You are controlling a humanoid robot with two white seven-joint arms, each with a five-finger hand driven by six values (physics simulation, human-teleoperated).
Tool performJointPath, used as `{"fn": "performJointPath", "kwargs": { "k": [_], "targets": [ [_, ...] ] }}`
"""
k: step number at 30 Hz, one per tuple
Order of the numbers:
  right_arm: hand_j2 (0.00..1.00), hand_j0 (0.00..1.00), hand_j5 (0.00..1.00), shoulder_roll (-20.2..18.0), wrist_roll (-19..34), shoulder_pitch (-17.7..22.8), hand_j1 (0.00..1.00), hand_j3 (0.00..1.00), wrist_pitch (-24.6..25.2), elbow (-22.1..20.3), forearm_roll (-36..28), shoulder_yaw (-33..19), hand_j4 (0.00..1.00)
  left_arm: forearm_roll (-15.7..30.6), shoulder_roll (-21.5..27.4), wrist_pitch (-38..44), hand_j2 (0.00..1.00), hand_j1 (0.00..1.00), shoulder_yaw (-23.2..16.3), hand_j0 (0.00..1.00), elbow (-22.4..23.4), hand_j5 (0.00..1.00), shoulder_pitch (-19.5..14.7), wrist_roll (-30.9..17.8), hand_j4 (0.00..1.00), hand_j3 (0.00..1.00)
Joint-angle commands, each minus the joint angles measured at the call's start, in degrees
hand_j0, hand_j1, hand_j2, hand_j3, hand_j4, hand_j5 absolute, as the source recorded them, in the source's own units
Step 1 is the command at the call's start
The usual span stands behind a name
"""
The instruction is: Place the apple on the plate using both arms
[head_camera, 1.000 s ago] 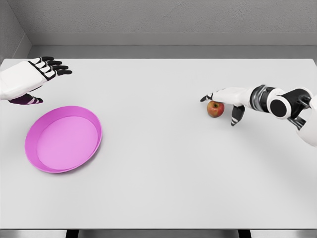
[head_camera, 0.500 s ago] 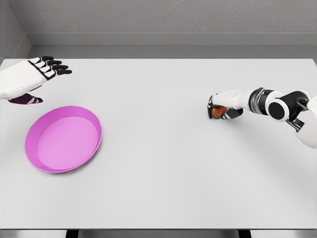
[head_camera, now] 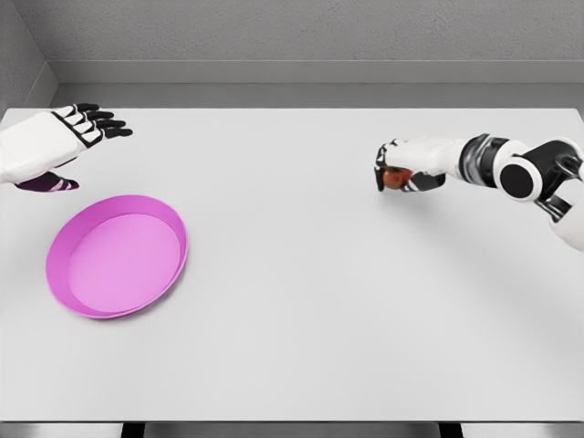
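Right arm enters from the right edge, forearm running leftward roughly level above the table (head_camera: 301, 347), wrist joint and dark-banded cuff in view. The right hand (head_camera: 406, 171) is palm-down with its fingers (head_camera: 380, 172) curled around the apple (head_camera: 393, 177), dark fingertips wrapping the left and near sides of the fruit. The apple is above the right of the table, toward the far side. Only a small red patch shows between the fingers; the rest is covered by the hand. The apple is lifted clear of the table; a faint shadow lies beneath the hand.

Left arm enters from the left edge at the far-left part of the table. The left hand (head_camera: 50, 146) is extended rightward, fingers straight and slightly fanned, holding nothing. The dark thumb tip shows below the palm. The forearm is cut off by the picture's edge.

The plate (head_camera: 173, 239), pink and round with a raised rim, lies on the left side of the table, just near of the left hand and well apart from the apple. Nothing lies in it.

The right upper arm is cropped at the right edge.
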Motion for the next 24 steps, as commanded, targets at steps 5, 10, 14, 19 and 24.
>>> {"fn": "performJointPath", "kwargs": {
  "k": [5,10,14,19,24],
  "targets": [
    [0.36,0.36,0.36,0.69,0.02,0.09,0.36,0.36,-0.43,-7.8,0.22,0.17,0.36,0.36,0.11,-0.01,1.0,1.0,0.05,1.0,-0.06,1.0,0.0,0.03,1.0,1.0],
    [0.36,0.36,0.36,2.71,0.02,0.53,0.36,0.36,-0.87,-11.41,0.22,0.79,0.36,0.36,0.11,-0.01,1.0,1.0,0.14,1.0,-0.06,1.0,0.0,0.03,1.0,1.0],
    [0.36,0.36,0.36,7.54,0.02,0.62,0.36,0.36,-0.87,-11.41,0.22,2.02,0.36,0.36,0.11,-0.01,1.0,1.0,0.14,1.0,-0.06,1.0,0.0,0.03,1.0,1.0],
    [0.36,0.36,0.36,11.14,0.02,0.79,0.36,0.36,-0.79,-11.41,0.31,2.9,0.36,0.36,0.11,-0.01,1.0,1.0,0.05,1.0,-0.85,1.0,0.18,0.03,1.0,1.0],
    [0.36,0.36,0.36,12.99,0.02,1.14,0.36,0.36,-0.7,-11.41,0.31,4.04,0.36,0.36,0.19,-0.01,1.0,1.0,0.05,1.0,-0.85,1.0,0.18,0.03,1.0,1.0]
  ]
}}
